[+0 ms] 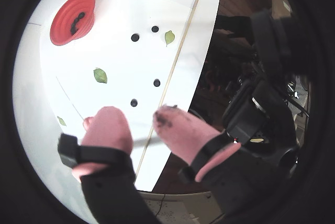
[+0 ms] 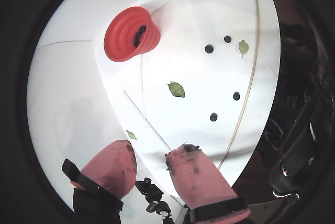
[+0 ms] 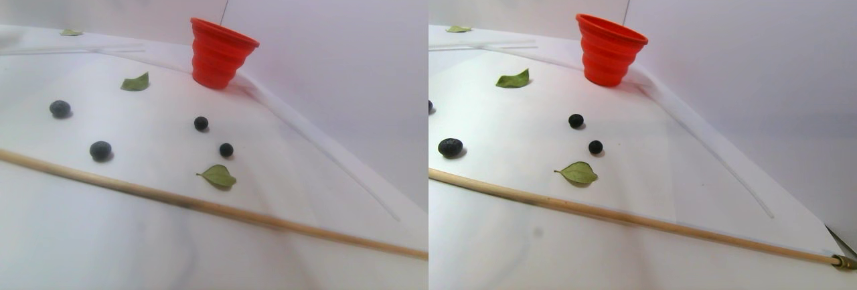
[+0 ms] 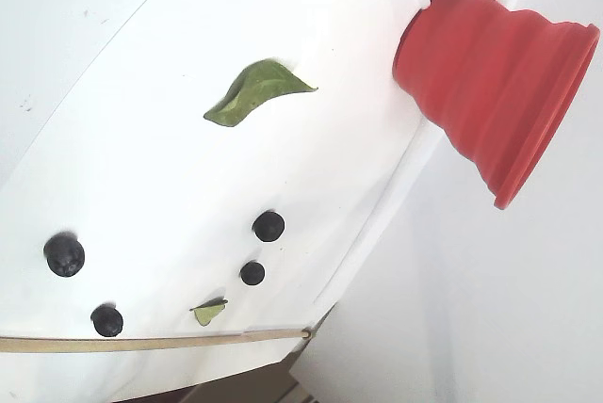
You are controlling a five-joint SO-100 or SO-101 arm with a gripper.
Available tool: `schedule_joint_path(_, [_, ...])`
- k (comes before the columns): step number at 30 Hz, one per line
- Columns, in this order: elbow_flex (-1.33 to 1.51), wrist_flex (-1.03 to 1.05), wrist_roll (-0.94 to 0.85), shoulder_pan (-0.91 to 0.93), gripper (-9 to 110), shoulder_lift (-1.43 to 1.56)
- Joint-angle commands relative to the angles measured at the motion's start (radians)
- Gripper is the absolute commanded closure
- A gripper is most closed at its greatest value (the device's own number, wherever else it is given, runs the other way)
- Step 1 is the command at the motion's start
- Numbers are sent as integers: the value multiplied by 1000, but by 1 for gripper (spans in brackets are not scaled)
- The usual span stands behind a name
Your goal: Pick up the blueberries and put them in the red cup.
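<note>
A wrist view shows the claw (image 1: 140, 118) open and empty; four blueberries (image 1: 134, 102) lie at its twelve o'clock, the red cup (image 1: 72, 18) at eleven. A clumsy pinch could roll them away.

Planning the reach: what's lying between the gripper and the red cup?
In a wrist view, one green leaf lies between the gripper and the red cup; otherwise bare white surface.

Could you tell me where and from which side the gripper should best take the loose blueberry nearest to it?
Come straight down on the small round blue-black blueberry, one pink padded finger either side at its widest. It lies alone on the white sheet, sides clear.
</note>
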Motion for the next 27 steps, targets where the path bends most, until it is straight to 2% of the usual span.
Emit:
schedule_joint_path(1, [-41,3,3,3,90,8])
schedule_joint_path(27, [-41,2,3,9,90,8])
